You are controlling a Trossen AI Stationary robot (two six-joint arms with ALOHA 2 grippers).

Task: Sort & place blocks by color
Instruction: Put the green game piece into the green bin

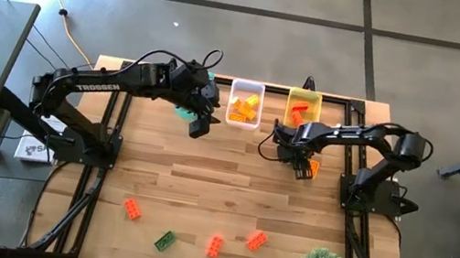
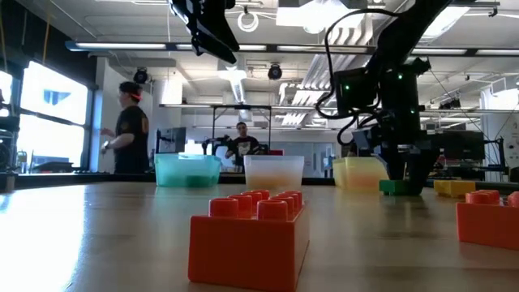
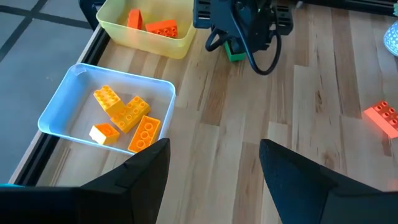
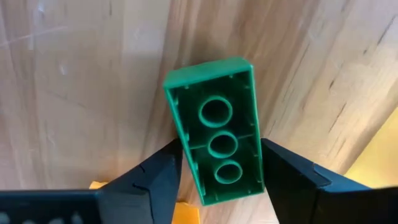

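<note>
The right hand [image 4: 214, 171] is closing on a green block [image 4: 214, 155], hollow underside facing the wrist camera, low over the worktop [image 1: 202, 189] just in front of the yellow bin [image 1: 304, 106]. To do this step well, it should probably lift clear, cross to the left hand and let go once that hand has closed on the block. The left hand [image 3: 211, 168] hangs open and empty near the clear bin [image 3: 62, 102].

Counted from above: four yellow blocks [image 3: 124, 115] in the clear bin, two orange-red ones [image 3: 161, 27] in the yellow bin. Loose at the front lie three orange-red blocks [image 1: 133, 210] and one more green [image 1: 165, 241]; one orange piece [image 1: 314, 167] sits beside the right hand.
</note>
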